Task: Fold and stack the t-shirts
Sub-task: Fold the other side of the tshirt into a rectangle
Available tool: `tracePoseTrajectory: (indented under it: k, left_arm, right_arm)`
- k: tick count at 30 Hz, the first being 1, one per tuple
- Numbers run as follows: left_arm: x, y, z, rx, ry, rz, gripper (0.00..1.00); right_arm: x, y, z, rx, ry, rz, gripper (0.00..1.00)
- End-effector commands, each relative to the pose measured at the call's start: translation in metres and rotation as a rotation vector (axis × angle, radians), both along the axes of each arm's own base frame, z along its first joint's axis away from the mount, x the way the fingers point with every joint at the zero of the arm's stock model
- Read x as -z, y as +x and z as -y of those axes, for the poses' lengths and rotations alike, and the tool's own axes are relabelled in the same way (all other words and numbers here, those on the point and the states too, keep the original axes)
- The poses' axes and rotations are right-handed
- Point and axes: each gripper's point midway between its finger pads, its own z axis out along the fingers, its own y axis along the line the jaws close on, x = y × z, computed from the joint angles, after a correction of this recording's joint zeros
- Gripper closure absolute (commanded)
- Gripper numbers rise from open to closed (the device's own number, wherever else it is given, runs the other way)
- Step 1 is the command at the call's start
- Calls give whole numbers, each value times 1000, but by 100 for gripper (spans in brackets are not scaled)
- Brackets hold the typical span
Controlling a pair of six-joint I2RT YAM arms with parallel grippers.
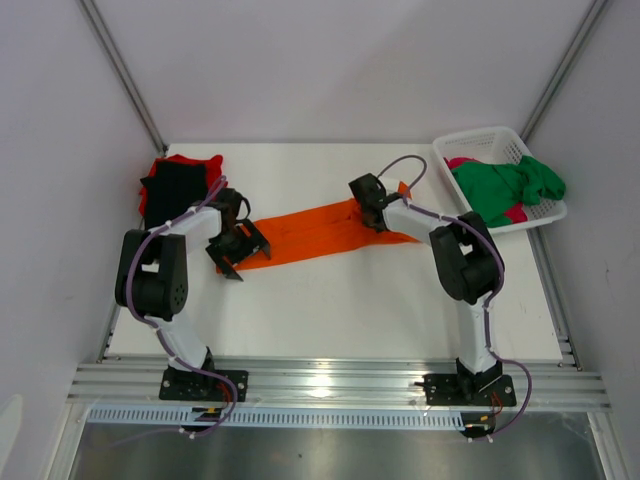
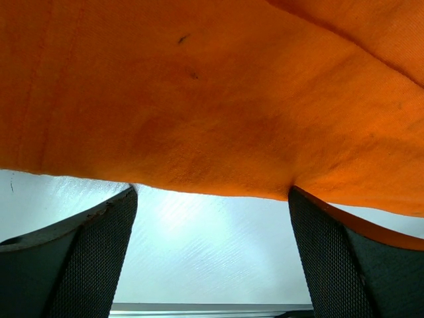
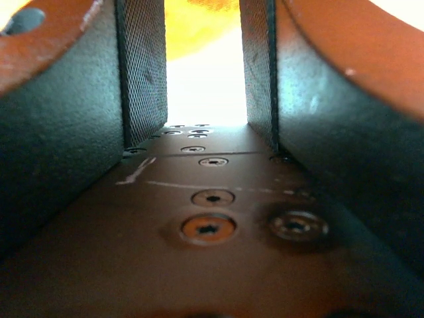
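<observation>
The white table (image 1: 350, 310) fills my overhead view, with both arms reaching out over it from the near edge. Across its middle lies the orange t-shirt (image 1: 310, 232), pulled into a long, bunched band that runs from lower left up to the right, one gripper at each end.

At the far right corner the white lattice basket (image 1: 490, 140) sits tilted. The green t-shirt (image 1: 505, 185) is heaped in it and spills over the rim, and the magenta t-shirt (image 1: 515, 213) peeks out underneath. In the far left corner the black t-shirt (image 1: 170, 190) lies on top of the red t-shirt (image 1: 190, 160), at the table's edge.

The left gripper (image 1: 238, 250) is at the band's left end. On its wrist camera, the fingers (image 2: 93, 252) are spread wide over bare table, and the orange hem crosses just at their tips, with nothing pinched.

The right gripper (image 1: 370, 200) sits on the band's right end. Its wrist camera shows the pads standing partly apart with glare between them and orange beyond the tips. No cloth is caught there.
</observation>
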Motion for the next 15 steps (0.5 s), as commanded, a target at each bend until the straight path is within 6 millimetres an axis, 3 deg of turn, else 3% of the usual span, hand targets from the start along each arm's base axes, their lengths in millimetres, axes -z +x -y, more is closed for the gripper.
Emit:
tracePoseTrajectory:
  k: [1,8,15]
  left_arm:
    - [-7,1,5,25,-16,35,3]
    - [-7,0,5,25,-16,37,3]
    - [-7,3,5,26,-13,44,3]
  right_arm:
    - [-9,21,-2,5,4,42,63]
    - [-8,34,10,37,2,45,63]
    - [-32,33,8,44,56,97,63]
